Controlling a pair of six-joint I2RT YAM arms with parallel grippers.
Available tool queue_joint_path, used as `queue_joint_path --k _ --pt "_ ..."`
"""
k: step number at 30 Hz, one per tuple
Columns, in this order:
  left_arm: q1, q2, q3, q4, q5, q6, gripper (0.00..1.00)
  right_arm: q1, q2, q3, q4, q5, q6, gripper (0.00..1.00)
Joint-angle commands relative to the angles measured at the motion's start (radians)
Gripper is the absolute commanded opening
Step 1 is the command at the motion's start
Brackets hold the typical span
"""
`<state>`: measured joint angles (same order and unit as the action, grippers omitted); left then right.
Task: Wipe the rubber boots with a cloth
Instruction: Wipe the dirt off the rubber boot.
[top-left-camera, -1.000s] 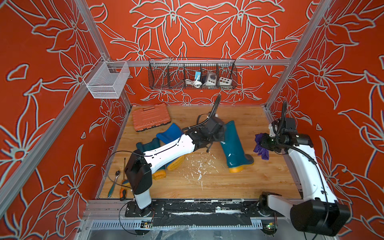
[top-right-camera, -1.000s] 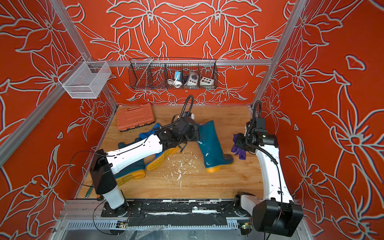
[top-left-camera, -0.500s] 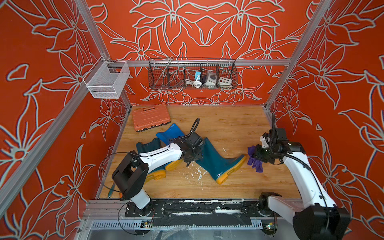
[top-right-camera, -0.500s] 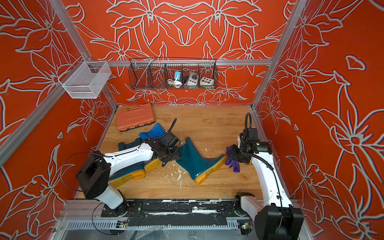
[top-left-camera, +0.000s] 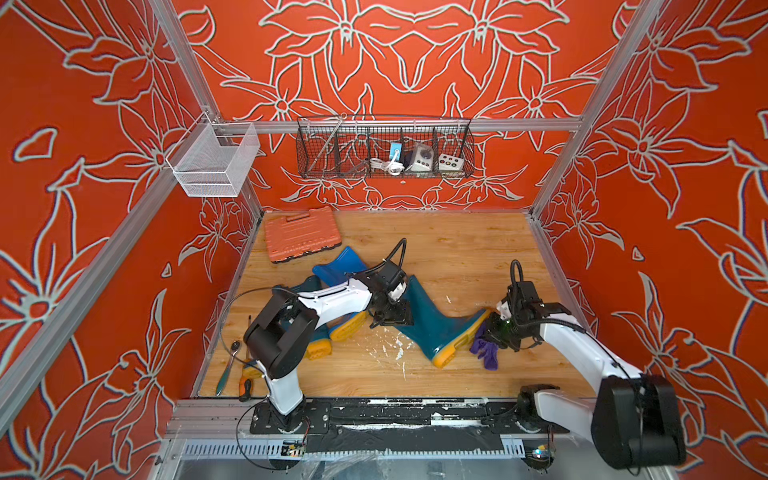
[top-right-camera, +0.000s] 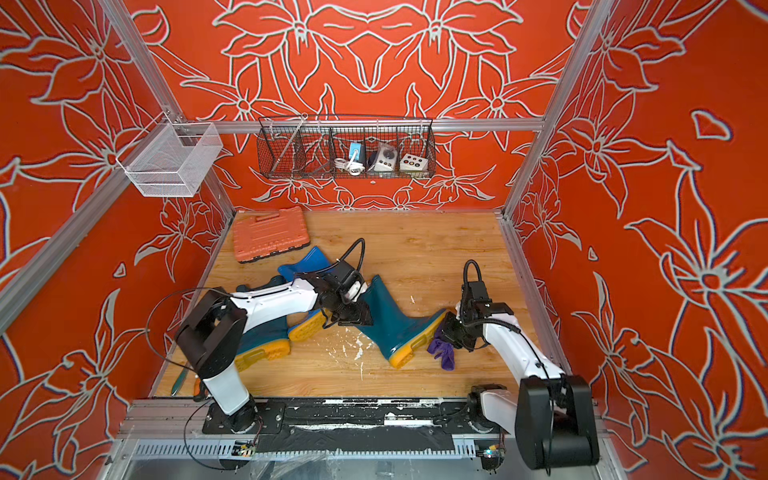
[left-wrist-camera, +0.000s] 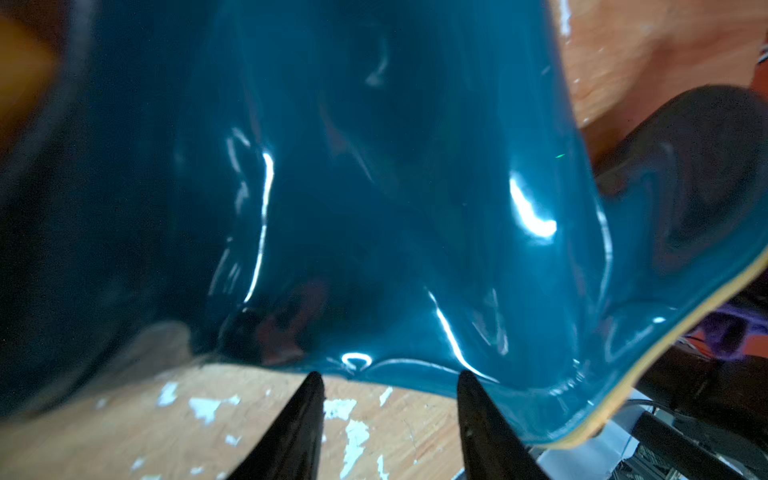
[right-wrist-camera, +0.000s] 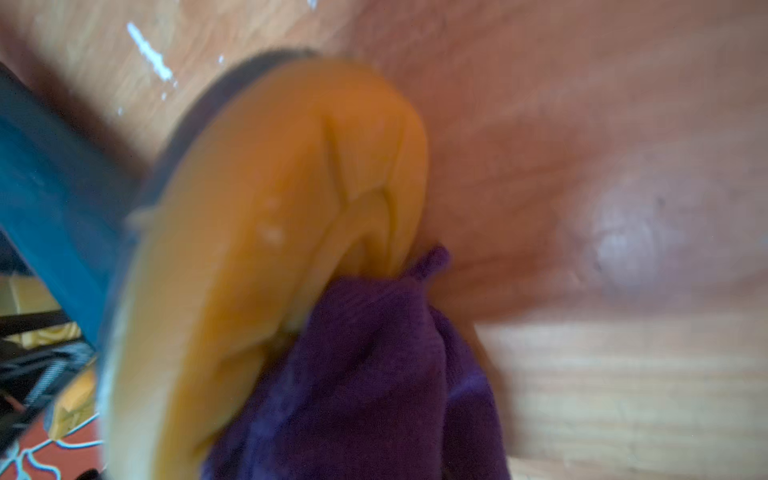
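**K:** Left arm pose?

**M:** left arm (top-left-camera: 336, 299) comes in from the lower left in both top views, forearm low and stretched toward mid-frame, passing over the second teal boot (top-left-camera: 322, 334) and the blue boot (top-left-camera: 338, 268). left claw (top-left-camera: 392, 321) points down at the shaft of the teal boot (top-left-camera: 432, 324), which lies on its side mid-bench

**K:** Gripping it?

**M:** No. In the left wrist view the fingertips (left-wrist-camera: 309, 399) are spread, with bare bench (left-wrist-camera: 104, 436) between them. The boot's glossy edge is just past the tips

**K:** Right side?

**M:** right arm (top-left-camera: 582, 349) rises from the lower right with the elbow bent and the wrist tipped down. right claw (top-left-camera: 491, 336) is at the toe end of that boot, pressed together on the cloth (top-left-camera: 485, 351). The cloth is bunched and touching the yellow-orange sole (right-wrist-camera: 270, 228); can't tell if its tail reaches the bench

**K:** Room to move?

**M:** Open bench upper right, between boot and back wall. The side rail (top-left-camera: 552, 274) is near the right wrist. The left is crowded: both other boots, the tool case (top-left-camera: 301, 239) upper left, hand tools (top-left-camera: 226, 370) at the lower-left edge. White flecks (top-left-camera: 395, 349) sit just below the boot's shaft
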<state>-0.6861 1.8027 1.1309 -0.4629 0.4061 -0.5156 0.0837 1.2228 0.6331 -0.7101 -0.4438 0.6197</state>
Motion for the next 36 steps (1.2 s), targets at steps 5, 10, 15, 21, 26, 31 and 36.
queue_joint_path --k 5,10,15,21,26,31,36 --pt "-0.254 0.153 0.226 -0.02 0.033 0.027 0.5 -0.121 0.259 0.314 0.018 0.055 -0.165 0.0" --pt "-0.352 0.177 0.381 -0.12 -0.021 0.132 0.53 -0.139 0.356 0.476 -0.076 0.068 -0.269 0.0" --pt "-0.213 0.026 0.197 -0.068 -0.073 0.018 0.54 -0.138 0.322 0.425 -0.074 0.046 -0.273 0.0" --pt "0.056 -0.22 -0.173 0.15 0.041 -0.167 0.58 -0.138 0.168 0.299 -0.053 0.046 -0.244 0.0" --pt "0.12 -0.224 -0.274 0.294 0.146 -0.239 0.58 -0.103 0.078 0.205 -0.04 -0.011 -0.213 0.0" --pt "0.117 -0.155 -0.326 0.488 0.231 -0.34 0.59 -0.088 -0.004 0.094 -0.037 -0.01 -0.187 0.0" --pt "0.109 -0.111 -0.358 0.587 0.286 -0.396 0.56 -0.083 -0.077 0.045 -0.046 -0.028 -0.158 0.0"
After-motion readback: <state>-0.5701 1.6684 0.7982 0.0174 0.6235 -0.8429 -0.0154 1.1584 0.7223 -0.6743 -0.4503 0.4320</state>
